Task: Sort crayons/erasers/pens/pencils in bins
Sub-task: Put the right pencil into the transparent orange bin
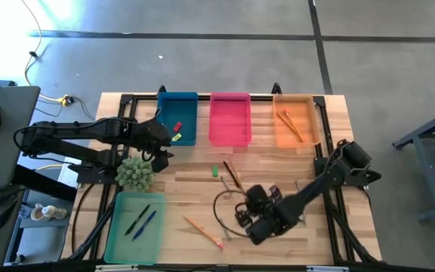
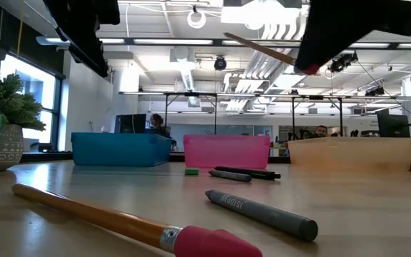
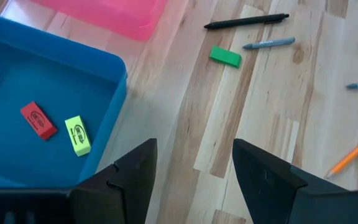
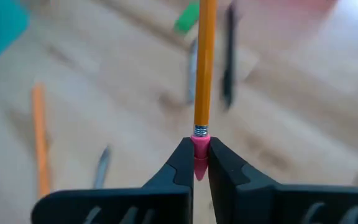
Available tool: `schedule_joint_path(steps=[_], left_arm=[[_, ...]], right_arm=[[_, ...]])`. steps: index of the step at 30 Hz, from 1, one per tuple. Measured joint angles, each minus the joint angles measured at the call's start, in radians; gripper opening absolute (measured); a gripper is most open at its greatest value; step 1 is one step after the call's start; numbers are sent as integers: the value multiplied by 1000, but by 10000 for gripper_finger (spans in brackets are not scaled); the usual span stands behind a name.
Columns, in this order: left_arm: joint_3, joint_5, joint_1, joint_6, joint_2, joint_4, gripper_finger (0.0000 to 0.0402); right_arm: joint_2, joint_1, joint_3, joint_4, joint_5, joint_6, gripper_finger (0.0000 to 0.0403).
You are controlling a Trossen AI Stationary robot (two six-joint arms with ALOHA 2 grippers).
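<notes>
Blue plastic walls of the blue bin (image 3: 114, 74) enclose two small erasers (image 3: 58, 127); beside it the left gripper (image 3: 194, 171) hangs open and empty. Further right, a slim orange pencil (image 4: 204, 62) is pinched at its pink rubber tip by the right gripper (image 4: 197, 163). Carriage to the orange bin (image 1: 293, 121) is judged next.

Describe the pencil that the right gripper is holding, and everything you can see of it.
The pencil is a long, thin orange stick, wood by the look of it, with a silver metal band and a pink eraser tip. The right gripper is shut on that eraser end, so the shaft juts forward past the fingers. It is lifted clear of the wooden table, over its front middle part; in the low view it slants up in the air. Only the fingers touch it.
</notes>
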Motion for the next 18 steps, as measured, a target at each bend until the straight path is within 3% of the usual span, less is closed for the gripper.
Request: schedule_joint_path(steps=[18], left_arm=[[0,0,0,28,0,7,200]], right_arm=[[-28,-207,77,-467,30,37,5]])
